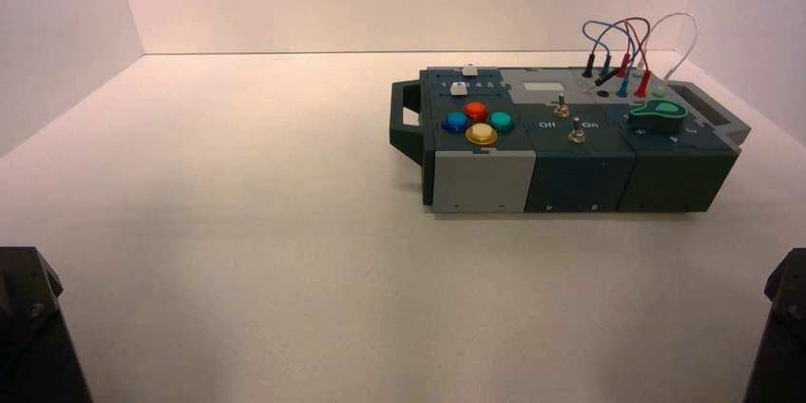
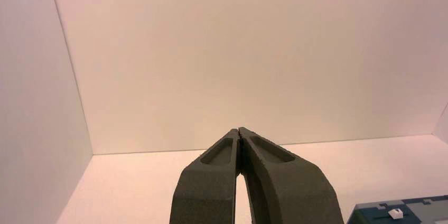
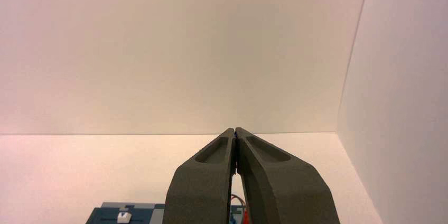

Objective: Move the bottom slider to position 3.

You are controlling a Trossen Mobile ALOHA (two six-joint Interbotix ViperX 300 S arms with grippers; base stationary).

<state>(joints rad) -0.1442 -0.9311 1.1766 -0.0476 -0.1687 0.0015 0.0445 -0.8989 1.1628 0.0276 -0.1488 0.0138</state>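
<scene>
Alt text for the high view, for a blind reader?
A dark teal box with coloured buttons, switches, a green knob and wires sits right of centre on a white table. Both arms wait parked at the bottom corners.

surface: white tabletop (image 1: 285, 260) | on it: 1 box (image 1: 580, 175)

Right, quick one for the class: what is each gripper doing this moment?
Left gripper: closed, holding nothing, parked away from the box.
Right gripper: closed, holding nothing, also parked.
</scene>
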